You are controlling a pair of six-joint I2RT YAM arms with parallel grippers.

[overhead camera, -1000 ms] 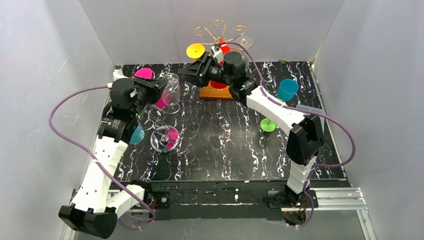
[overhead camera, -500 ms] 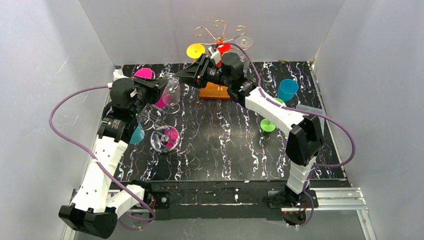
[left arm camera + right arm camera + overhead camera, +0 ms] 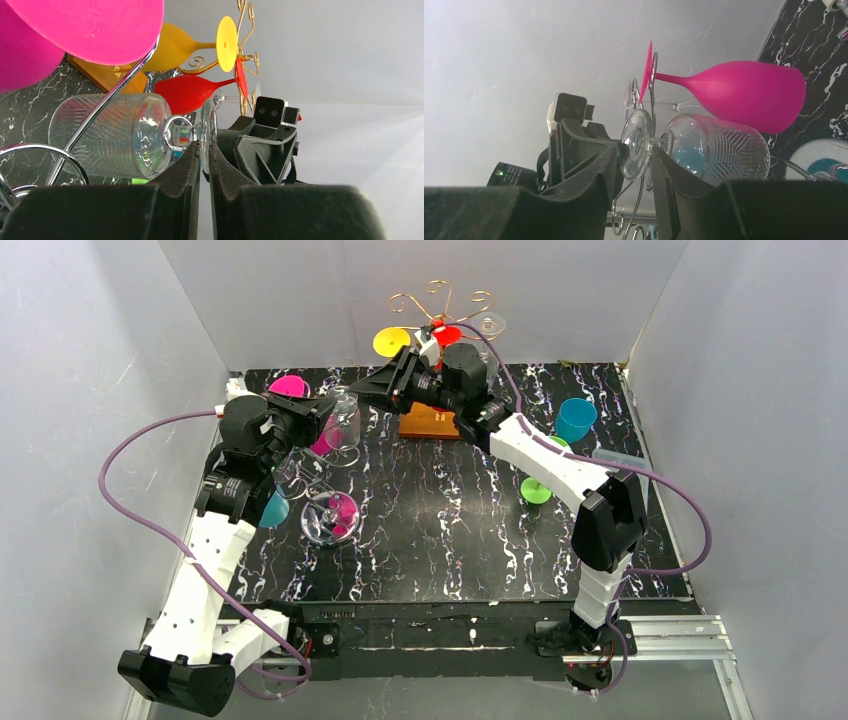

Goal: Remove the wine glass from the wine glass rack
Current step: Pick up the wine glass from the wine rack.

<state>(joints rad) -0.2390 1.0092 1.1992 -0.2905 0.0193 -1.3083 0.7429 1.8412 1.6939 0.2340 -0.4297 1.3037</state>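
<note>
A clear ribbed wine glass hangs upside down on the silver wire wine glass rack at the left. Its bowl points left in the left wrist view, and its round foot faces the right wrist camera. My left gripper is shut on the edge of that foot, the pads nearly together around the glass disc. My right gripper reaches in from the right. Its jaws straddle the same foot, one pad against the disc's outer face and the other by the stem.
Pink glasses hang on the same silver rack, one bowl just above the clear glass. A gold rack on a wooden block at the back holds a yellow glass and a red glass. A teal cup and a green glass stand at the right.
My right gripper has moved slightly left at the clear glass and narrowed its jaws around the foot. The left arm has stayed put, still gripping.
</note>
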